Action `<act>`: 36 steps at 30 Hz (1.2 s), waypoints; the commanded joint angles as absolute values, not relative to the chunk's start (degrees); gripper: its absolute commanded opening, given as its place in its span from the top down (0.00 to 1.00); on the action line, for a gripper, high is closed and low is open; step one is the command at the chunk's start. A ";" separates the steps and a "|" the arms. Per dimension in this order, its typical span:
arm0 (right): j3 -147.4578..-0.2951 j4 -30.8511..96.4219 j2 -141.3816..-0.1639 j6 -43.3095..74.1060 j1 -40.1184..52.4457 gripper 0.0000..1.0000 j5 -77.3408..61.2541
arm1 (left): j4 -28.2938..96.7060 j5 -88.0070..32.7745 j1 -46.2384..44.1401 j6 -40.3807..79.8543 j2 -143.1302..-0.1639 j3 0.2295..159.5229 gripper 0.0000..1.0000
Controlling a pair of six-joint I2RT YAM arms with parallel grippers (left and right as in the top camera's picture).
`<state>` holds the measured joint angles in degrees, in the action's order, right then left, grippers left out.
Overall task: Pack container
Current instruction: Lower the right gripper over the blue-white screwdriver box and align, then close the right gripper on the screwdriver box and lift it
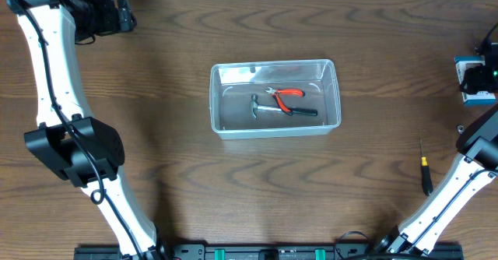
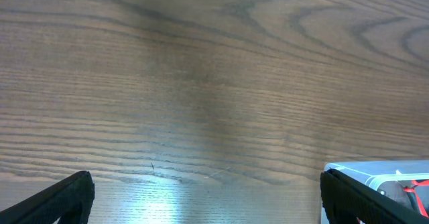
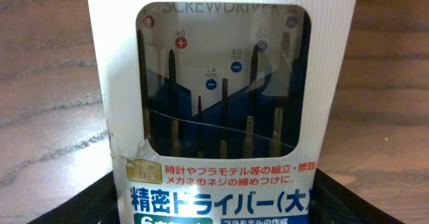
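- Looking down from overhead, I see the wooden table (image 1: 171, 135) filling the whole view.
- The container (image 1: 276, 131), a clear rimmed tub, sits near the table's middle, well apart from both hands.
- My left hand (image 2: 204, 187) hangs over bare wood at the far left corner, fingers spread wide with nothing between them. A corner of the container shows by its right finger.
- My right hand (image 3: 213, 207) is at the table's right edge, fingers either side of a blue-and-white screwdriver-set box (image 3: 214, 117). I cannot tell whether they press on it or stand clear.
- Inside the container lie a black-handled hammer (image 1: 272, 109) and, just behind it, red-handled pliers (image 1: 289, 93).
- A thin loose screwdriver (image 1: 425, 170) lies on the table near my right arm.
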<state>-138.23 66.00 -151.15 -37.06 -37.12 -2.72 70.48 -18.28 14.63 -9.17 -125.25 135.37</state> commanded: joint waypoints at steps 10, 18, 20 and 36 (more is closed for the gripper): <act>-137.64 66.00 -151.52 -35.16 -36.67 0.34 -1.91 | 70.65 -18.81 14.87 -9.10 -124.99 136.35 0.02; -139.33 66.59 -148.86 -34.74 -35.55 0.51 -1.89 | 70.65 -18.81 14.87 -9.10 -125.01 136.35 0.02; -139.83 66.92 -147.98 -34.74 -35.16 0.51 -1.89 | 70.65 -18.81 14.87 -9.10 -125.01 136.35 0.02; -140.20 71.09 -130.50 -34.35 -25.58 0.56 -10.04 | 70.65 -18.81 14.87 -9.10 -125.01 136.35 0.02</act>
